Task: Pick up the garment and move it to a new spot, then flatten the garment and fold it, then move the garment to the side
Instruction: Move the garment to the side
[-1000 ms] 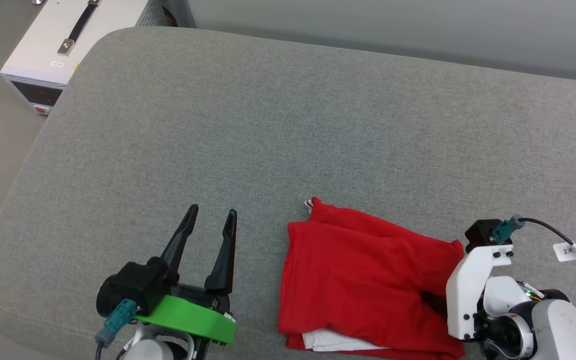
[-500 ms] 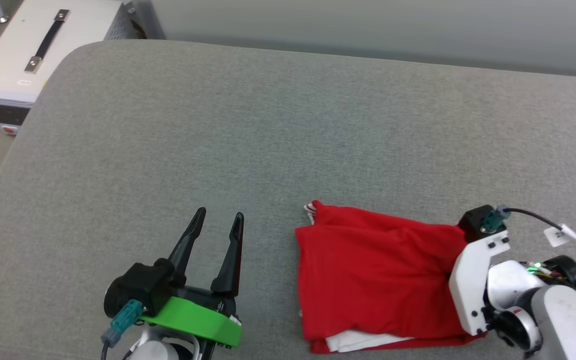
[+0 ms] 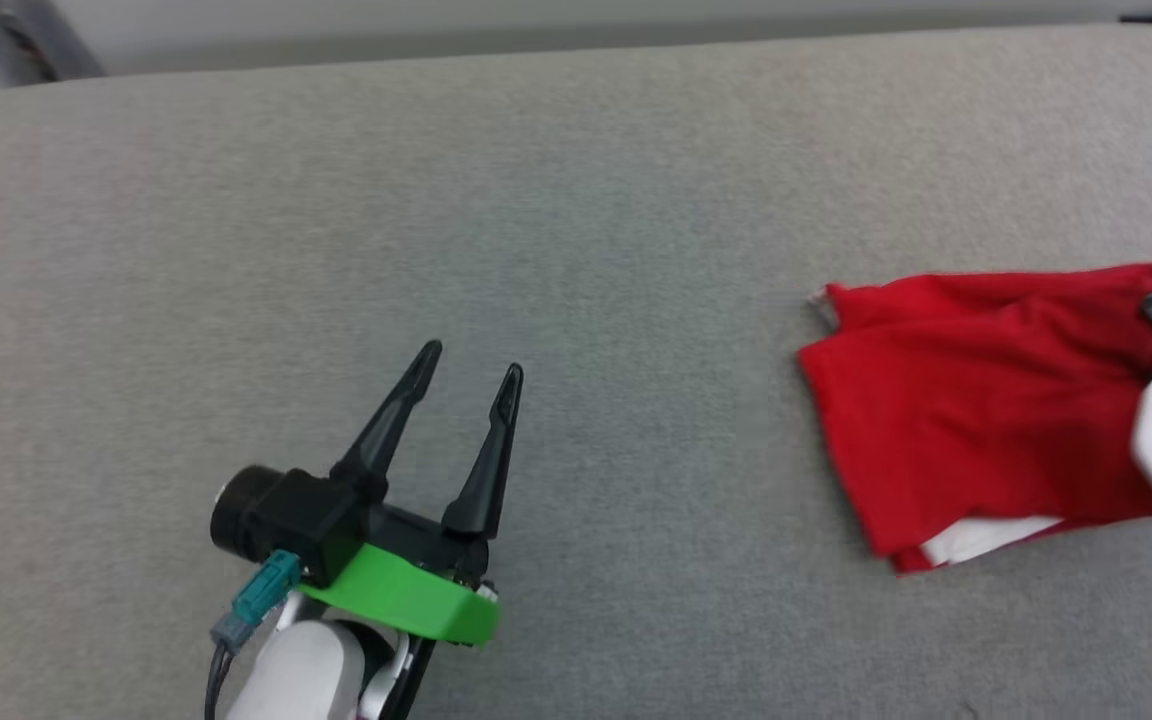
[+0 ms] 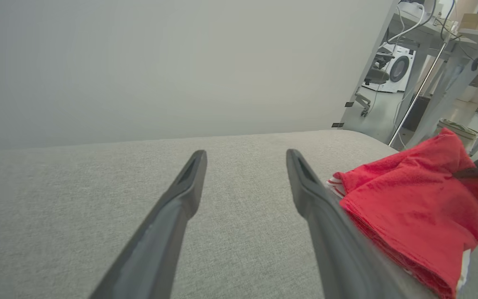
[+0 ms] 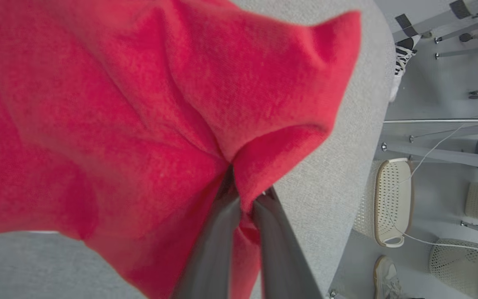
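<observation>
In the head view the camera has swung, yet the garment (image 3: 976, 400) now lies much farther from the left end effector (image 3: 472, 360) than a second ago, toward the cushion's (image 3: 576, 200) right end: the folded shirt is being dragged aside. In the left wrist view that end effector's fingers stand apart over bare cushion, the garment off to their right. In the right wrist view the right end effector (image 5: 245, 195) is clamped on a bunched red fold near the cushion's right edge; the last move looks nearly done.
</observation>
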You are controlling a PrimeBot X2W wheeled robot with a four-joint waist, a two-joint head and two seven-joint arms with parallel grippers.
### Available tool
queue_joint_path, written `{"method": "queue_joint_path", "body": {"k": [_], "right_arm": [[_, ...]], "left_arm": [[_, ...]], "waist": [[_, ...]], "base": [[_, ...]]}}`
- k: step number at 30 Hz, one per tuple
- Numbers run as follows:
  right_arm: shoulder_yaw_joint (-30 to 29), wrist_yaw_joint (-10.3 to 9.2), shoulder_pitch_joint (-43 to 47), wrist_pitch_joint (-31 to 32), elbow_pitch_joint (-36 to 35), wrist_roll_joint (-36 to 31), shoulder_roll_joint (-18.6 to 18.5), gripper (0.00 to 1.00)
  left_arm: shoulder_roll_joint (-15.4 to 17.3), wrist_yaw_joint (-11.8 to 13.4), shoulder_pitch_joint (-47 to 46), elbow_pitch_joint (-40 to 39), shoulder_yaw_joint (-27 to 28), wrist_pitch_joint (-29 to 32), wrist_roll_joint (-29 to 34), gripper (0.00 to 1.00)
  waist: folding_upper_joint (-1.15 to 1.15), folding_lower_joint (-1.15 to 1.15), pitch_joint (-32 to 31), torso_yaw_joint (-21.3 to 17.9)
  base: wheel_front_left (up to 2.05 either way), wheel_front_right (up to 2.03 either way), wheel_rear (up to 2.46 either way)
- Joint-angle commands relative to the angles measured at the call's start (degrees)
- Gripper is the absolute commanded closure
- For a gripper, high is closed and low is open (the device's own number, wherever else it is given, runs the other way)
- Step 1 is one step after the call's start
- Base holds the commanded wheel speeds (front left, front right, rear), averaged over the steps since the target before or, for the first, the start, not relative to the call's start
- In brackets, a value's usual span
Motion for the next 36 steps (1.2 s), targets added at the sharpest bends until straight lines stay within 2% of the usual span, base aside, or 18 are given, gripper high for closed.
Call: {"method": "queue_joint_path", "body": {"k": [1, 6, 12, 23, 35, 36], "right_arm": [[0.1, -0.1, -1.6, -1.4, 1.1, 0.3, -1.7, 1.0], [-0.7, -0.1, -5.3, -7.0, 7.5, 0.3, -6.9, 1.0], [-2.1, -0.1, -8.8, -13.5, 16.3, -0.2, -9.3, 1.0], [-8.6, -0.1, -16.8, -22.7, 30.2, -4.1, -7.6, 1.0], [-12.2, -0.1, -21.0, -26.9, 38.6, -7.9, -4.9, 1.0], [-12.5, -0.1, -21.2, -27.1, 39.2, -8.4, -4.8, 0.6]], "left_arm": [[1.0, -0.2, -1.6, -0.7, -0.2, -0.3, 0.5, 0.0], [3.4, -0.2, -4.3, -3.2, -1.9, -0.3, 1.6, 0.0], [5.0, -0.2, -7.1, -5.7, -3.2, -0.3, 2.7, 0.0], [7.1, -0.2, -10.3, -9.2, -3.7, -0.3, 3.5, 0.0], [6.2, -0.2, -10.8, -9.5, -3.4, -0.3, 3.4, 0.0], [6.0, -0.2, -10.8, -9.4, -3.4, -0.3, 3.3, 0.0]], "waist": [[0.0, 0.0, 6.7, -6.7], [0.0, 0.0, 11.0, -9.4], [0.0, 0.0, 15.1, -10.3], [0.0, 0.0, 20.5, -9.7], [0.0, 0.0, 20.5, -7.7], [0.0, 0.0, 20.2, -7.5]], "base": [[0.0, 0.0, 0.0], [0.0, 0.0, 0.0], [0.0, 0.0, 0.0], [0.0, 0.0, 0.0], [0.0, 0.0, 0.0], [0.0, 0.0, 0.0]]}}
